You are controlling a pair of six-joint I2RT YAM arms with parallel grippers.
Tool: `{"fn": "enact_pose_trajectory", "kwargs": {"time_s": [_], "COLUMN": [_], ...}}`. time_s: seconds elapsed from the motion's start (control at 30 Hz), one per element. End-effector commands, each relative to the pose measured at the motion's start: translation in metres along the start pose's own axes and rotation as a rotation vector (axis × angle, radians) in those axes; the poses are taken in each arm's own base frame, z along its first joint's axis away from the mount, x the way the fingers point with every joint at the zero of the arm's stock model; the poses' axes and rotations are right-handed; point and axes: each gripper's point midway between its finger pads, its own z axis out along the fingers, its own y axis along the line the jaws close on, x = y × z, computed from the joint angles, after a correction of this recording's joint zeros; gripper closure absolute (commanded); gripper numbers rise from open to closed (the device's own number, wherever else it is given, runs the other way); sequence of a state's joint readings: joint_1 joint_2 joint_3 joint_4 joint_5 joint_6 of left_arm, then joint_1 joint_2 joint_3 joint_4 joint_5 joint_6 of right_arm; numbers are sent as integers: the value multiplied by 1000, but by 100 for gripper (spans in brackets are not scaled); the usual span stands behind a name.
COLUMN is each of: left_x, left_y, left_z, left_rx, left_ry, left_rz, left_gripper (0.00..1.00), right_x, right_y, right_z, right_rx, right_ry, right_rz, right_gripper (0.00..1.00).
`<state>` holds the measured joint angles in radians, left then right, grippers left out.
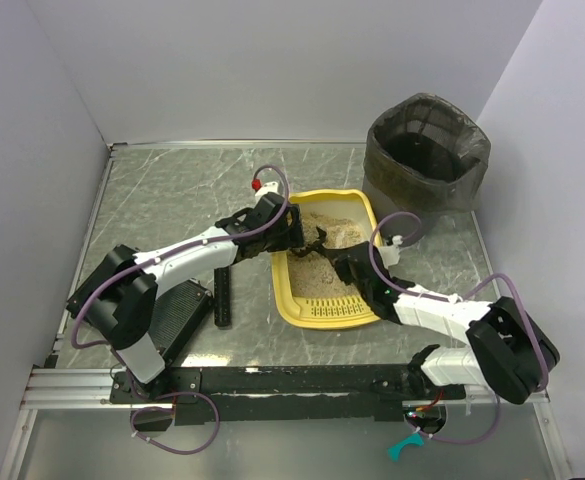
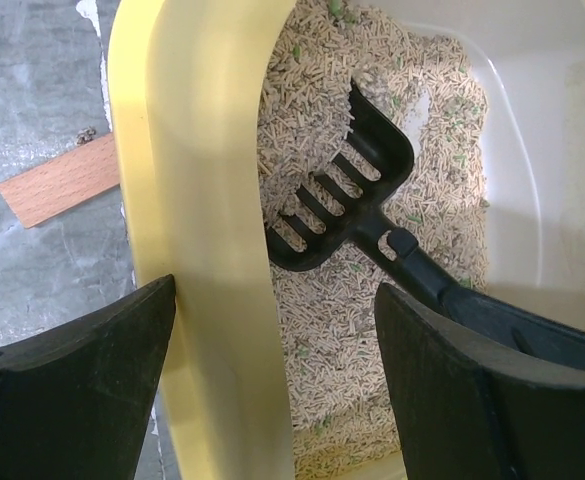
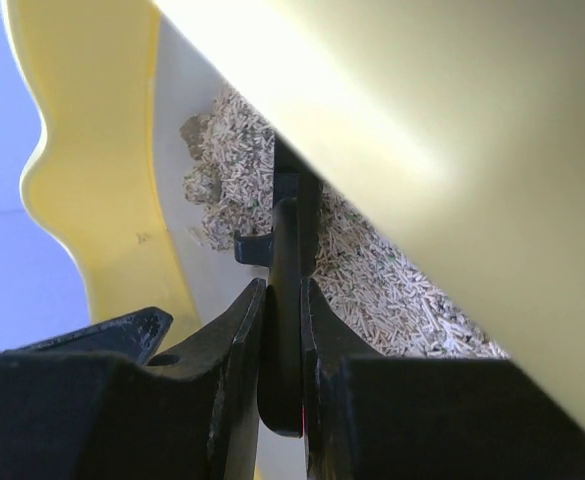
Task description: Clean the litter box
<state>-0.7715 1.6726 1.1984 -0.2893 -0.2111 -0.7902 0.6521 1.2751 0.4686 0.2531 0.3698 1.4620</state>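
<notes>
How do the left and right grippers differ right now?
The left gripper has its fingers spread wide; the right gripper has them closed. The left straddles the yellow rim of the litter box without pinching it; the right is clamped on the handle of the black scoop. Both are at the litter box, and both have black fingers.

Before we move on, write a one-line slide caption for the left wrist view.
Open left gripper straddles the yellow litter box rim, a black slotted scoop sitting in the beige litter.
</notes>
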Motion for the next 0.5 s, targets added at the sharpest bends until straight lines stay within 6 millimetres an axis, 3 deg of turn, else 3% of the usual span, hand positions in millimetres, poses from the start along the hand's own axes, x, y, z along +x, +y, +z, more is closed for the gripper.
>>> {"fn": "enact_pose_trajectory", "kwargs": {"time_s": [0.0,0.17,0.27,0.47], "left_x": [24,23,21,24], "left_y": [-9,-8,-8,-8], "left_z": [-8,-8,-10,-10], "left_rx": [55,67,74,77], "left_ry": [85,89,90,95], "left_rz": [-51,-66,-70,-69], "left_gripper": [16,17,17,20], "right_x": [-14,-22,-21,-19], "right_y": [-37,-27,-31,-29], "right_z": [-6,-23,-25,-12], "right_rx": [25,-122,-109,-95], "right_ry": [-64,-82,-71,-89], "right_rz": [-137,-144,-124,-151], "right_gripper": [100,100,100,100]}}
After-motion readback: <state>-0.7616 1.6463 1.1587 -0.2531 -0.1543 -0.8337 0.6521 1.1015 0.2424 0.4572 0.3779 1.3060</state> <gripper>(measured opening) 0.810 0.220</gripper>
